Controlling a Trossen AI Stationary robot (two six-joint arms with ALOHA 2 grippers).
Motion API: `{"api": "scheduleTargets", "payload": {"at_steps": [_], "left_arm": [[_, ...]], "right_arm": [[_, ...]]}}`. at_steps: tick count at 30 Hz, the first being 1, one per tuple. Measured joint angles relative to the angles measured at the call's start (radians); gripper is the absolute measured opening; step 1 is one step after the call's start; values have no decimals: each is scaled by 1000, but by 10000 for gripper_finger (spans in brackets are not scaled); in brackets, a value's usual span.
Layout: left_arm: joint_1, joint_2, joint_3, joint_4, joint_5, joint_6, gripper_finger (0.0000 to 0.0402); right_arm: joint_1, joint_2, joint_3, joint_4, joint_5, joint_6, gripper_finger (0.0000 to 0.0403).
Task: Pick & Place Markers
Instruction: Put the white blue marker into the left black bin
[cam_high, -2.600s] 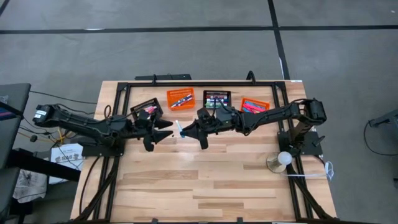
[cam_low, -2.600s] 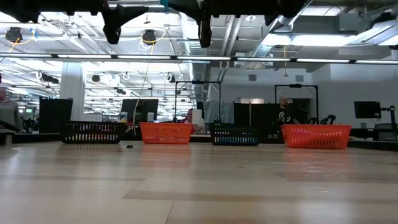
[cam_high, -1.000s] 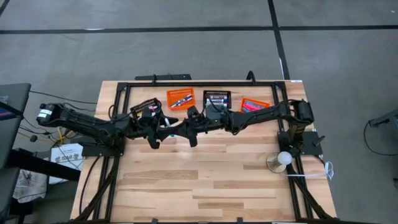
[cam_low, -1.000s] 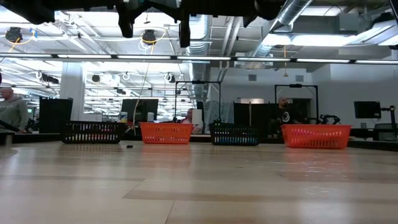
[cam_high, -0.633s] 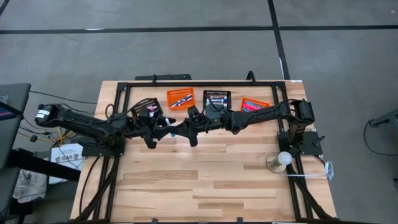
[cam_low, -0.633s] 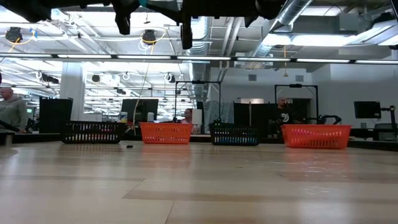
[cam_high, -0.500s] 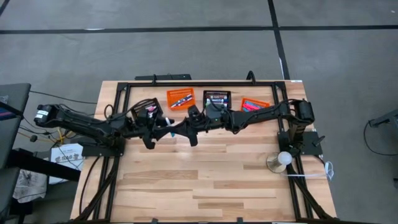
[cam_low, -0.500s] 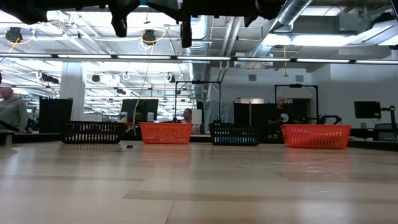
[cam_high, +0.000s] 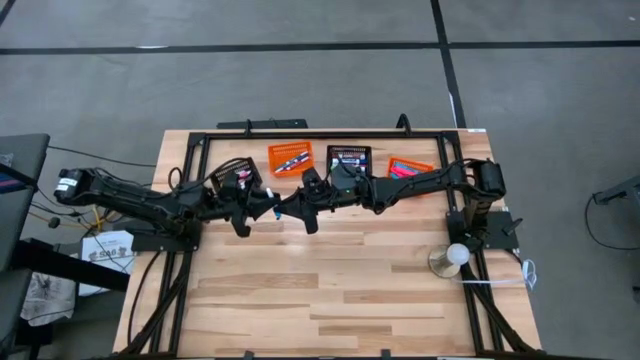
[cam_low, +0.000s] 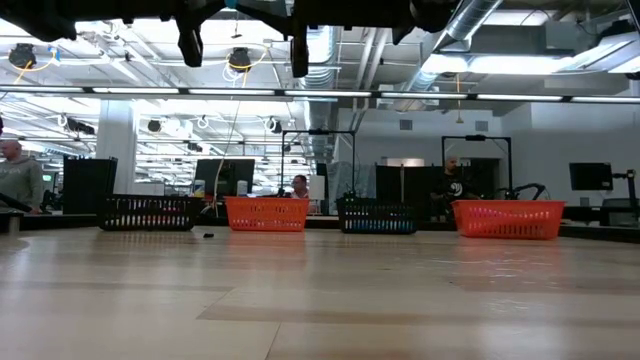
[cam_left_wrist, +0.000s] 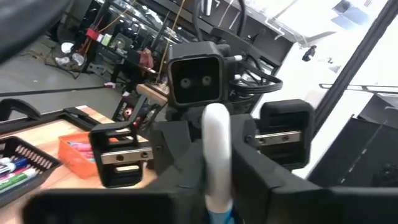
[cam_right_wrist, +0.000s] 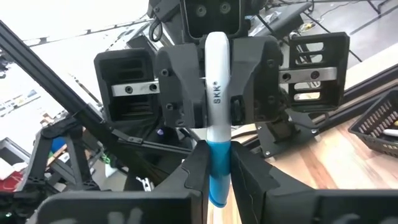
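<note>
While both arms are stretched toward each other above the tabletop, a white-and-blue marker is pinched by the right gripper and apparently also clamped by the left gripper; the wrist views show this.

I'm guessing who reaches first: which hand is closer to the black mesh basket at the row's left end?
Left. The left hand hangs just in front of the black mesh basket; the right hand is farther along, toward the middle.
</note>
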Motion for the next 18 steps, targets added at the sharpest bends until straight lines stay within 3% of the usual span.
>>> {"api": "scheduleTargets", "payload": {"at_steps": [3, 11, 18], "left_arm": [[8, 0, 0, -8, 1, -7, 35], [18, 0, 0, -11, 11, -12, 35], [17, 0, 0, -16, 13, -10, 35]], "right_arm": [[-1, 0, -1, -1, -2, -4, 42], [-2, 0, -1, -1, -11, -2, 49], [-20, 0, -1, -1, -104, 2, 67]]}}
